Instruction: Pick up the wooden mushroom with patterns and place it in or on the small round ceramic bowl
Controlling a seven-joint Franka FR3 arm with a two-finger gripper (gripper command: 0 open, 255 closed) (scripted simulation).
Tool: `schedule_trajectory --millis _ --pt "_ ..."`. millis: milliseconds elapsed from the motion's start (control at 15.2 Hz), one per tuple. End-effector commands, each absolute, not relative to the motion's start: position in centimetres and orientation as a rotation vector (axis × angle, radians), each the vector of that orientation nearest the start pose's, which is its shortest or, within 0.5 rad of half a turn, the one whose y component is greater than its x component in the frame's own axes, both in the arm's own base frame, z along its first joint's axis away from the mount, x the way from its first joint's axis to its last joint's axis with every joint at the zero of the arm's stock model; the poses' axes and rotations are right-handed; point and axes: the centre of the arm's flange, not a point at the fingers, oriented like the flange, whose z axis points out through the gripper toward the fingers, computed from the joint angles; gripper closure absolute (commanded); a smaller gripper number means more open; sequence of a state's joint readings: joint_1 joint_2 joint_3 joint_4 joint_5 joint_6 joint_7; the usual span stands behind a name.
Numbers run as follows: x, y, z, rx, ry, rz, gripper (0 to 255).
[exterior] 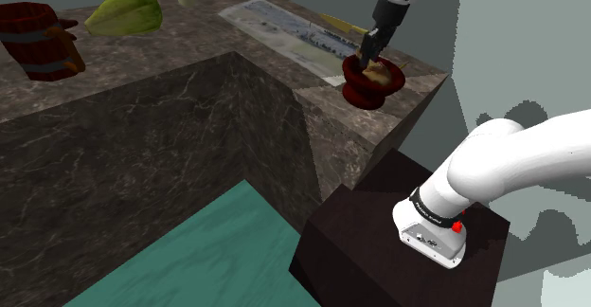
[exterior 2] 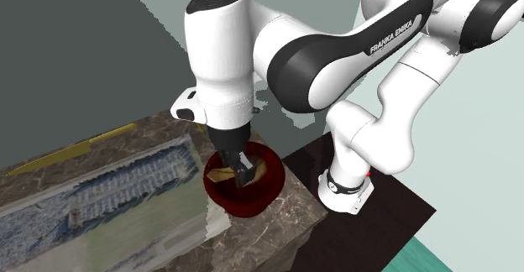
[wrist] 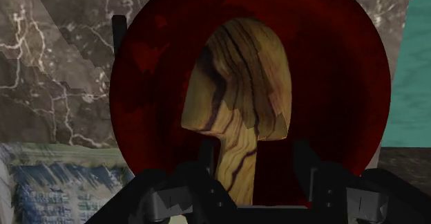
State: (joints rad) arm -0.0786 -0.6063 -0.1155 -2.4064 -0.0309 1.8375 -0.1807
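One dark marbled counter (exterior: 189,59) logged from shoulder view, above teal floor (exterior: 218,248); bears printed sheet (exterior: 284,32), brown barrel (exterior: 38,40), green leafy item (exterior: 128,11). From second exterior view, adds grey wall (exterior 2: 67,60) and gripper (exterior 2: 243,176) low inside dark red bowl (exterior 2: 262,196). From wrist view, confirms fingers (wrist: 304,164) spread, grained wooden mushroom (wrist: 238,84) lying in bowl, stem between them unclasped.

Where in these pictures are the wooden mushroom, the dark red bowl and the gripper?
wooden mushroom (wrist: 238,84): wrist view, on its cap.
dark red bowl (wrist: 338,91): wrist view, on its inside.
gripper (exterior 2: 243,176): second exterior view, between its fingertips.
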Motion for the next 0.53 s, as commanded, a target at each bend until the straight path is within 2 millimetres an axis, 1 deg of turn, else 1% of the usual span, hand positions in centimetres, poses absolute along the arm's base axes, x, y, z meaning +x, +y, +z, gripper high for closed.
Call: schedule_trajectory --millis 0,264,462 --pt "36.5 -8.0 52.7 -3.112 -0.021 -0.060 0" --pt "36.5 -7.9 52.7 -3.112 -0.021 -0.060 0" --pt "36.3 -8.1 56.7 -3.112 -0.021 -0.060 0"
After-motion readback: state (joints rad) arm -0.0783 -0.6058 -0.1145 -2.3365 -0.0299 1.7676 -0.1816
